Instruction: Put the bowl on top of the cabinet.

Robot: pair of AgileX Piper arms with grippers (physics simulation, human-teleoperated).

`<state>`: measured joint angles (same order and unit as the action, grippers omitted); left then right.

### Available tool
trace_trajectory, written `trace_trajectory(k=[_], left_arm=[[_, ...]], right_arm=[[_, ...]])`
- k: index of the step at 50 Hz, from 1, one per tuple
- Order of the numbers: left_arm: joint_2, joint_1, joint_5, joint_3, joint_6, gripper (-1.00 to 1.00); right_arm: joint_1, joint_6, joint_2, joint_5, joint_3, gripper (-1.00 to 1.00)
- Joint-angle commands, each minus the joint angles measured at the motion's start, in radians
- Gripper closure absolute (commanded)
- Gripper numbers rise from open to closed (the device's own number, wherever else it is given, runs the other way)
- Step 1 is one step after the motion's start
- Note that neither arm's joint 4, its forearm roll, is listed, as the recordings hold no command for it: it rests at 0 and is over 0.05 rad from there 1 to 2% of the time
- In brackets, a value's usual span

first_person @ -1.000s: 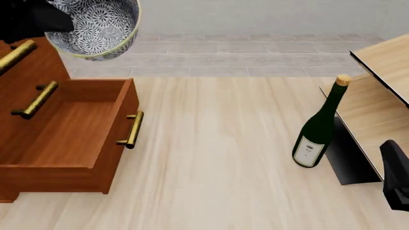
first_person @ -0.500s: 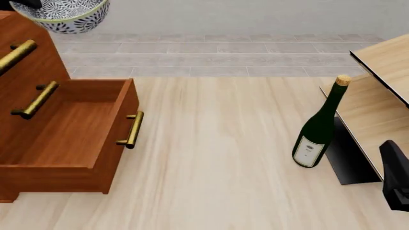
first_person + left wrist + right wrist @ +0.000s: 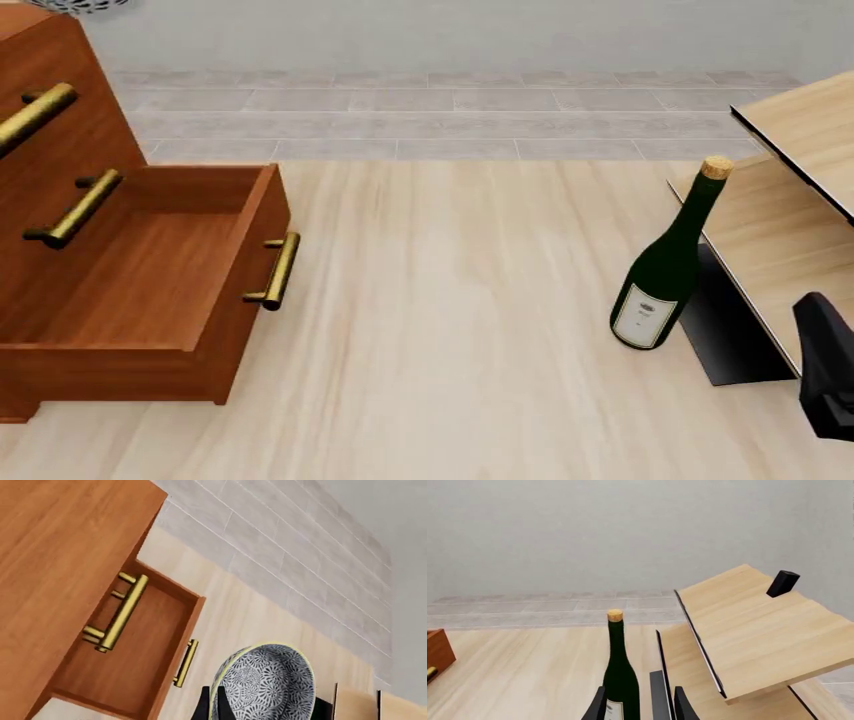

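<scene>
L claw [image 3: 267, 712] shut on bowl [image 3: 267, 685]; R claw [image 3: 639, 705] low, fingers apart.

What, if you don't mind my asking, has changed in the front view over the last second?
The bowl, carried by the left end effector, rose and moved left until only a sliver shows at the frame's top above the cabinet. The open drawer, wine bottle, shelf unit and right arm stayed put.

A dark green corked wine bottle [image 3: 663, 270] stands upright beside the pale wooden shelf unit [image 3: 801, 170].
</scene>
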<state>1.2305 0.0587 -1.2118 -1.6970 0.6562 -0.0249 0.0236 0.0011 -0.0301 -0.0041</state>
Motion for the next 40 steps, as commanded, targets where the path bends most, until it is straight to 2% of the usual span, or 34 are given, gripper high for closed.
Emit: trace_trajectory(k=[1, 4, 5, 10, 11, 15, 19, 20, 32, 40], left_arm=[[0.019, -0.13, -0.008, -0.026, 0.069, 1.0], [0.029, -0.162, -0.008, -0.022, 0.1, 1.0], [0.034, -0.148, -0.008, -0.033, 0.122, 1.0], [0.036, -0.211, -0.008, -0.023, 0.142, 1.0], [0.041, -0.228, -0.008, -0.022, 0.171, 1.0], [0.047, -0.266, -0.008, -0.031, 0.203, 1.0], [0.058, -0.331, -0.008, -0.047, 0.183, 1.0], [0.066, -0.315, -0.008, -0.06, 0.186, 1.0], [0.081, -0.406, -0.008, -0.087, 0.233, 1.0], [0.111, -0.532, -0.008, -0.109, 0.222, 1.0]], right_arm=[[-0.003, 0.002, 0.0, 0.002, -0.003, -1.0], [-0.002, 0.002, 0.0, 0.002, -0.003, -1.0], [-0.001, 0.001, 0.0, 0.002, -0.003, -1.0], [-0.002, 0.001, 0.0, 0.0, 0.0, -1.0], [-0.002, 0.001, 0.0, 0.001, -0.001, -1.0], [-0.003, 0.001, 0.0, 0.0, 0.0, -1.0], [-0.002, 0.003, 0.0, -0.001, 0.0, -1.0], [-0.001, 0.003, 0.0, -0.001, 0.0, -1.0], [-0.004, 0.007, 0.0, 0.0, -0.002, -1.0], [-0.002, 0.009, 0.0, -0.003, 0.001, -1.0]])
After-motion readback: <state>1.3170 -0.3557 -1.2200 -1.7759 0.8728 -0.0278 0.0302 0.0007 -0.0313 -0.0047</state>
